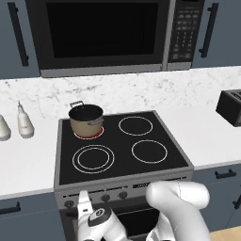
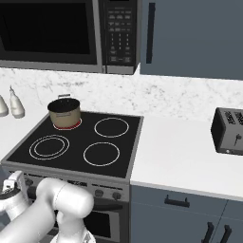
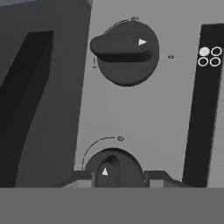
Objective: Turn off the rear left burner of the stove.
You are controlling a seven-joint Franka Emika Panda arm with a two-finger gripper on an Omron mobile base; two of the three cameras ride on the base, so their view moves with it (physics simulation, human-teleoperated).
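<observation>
Rear left burner (image 1: pixel 89 133), at the upper left of the cooktop in the left base view, glows red under the tan pot (image 1: pixel 85 119), so the stove (image 1: pixel 123 147) is not yet off there. In the hand view the gripper (image 3: pixel 119 177) sits close to the grey front panel, its two fingertips spread either side of the lower knob (image 3: pixel 113 168) at the bottom centre, apparently not yet closed on it and holding nothing. A good turn would mean closing squarely on that knob's raised bar and rotating until its white pointer meets the off mark. I cannot tell from the markings whether this knob or the upper knob (image 3: pixel 127 50) governs that burner. Near the stove stand a microwave (image 1: pixel 108 35), a toaster (image 1: pixel 230 107) at the right and two bottles (image 1: pixel 24 121) at the left; none blocks the panel.
</observation>
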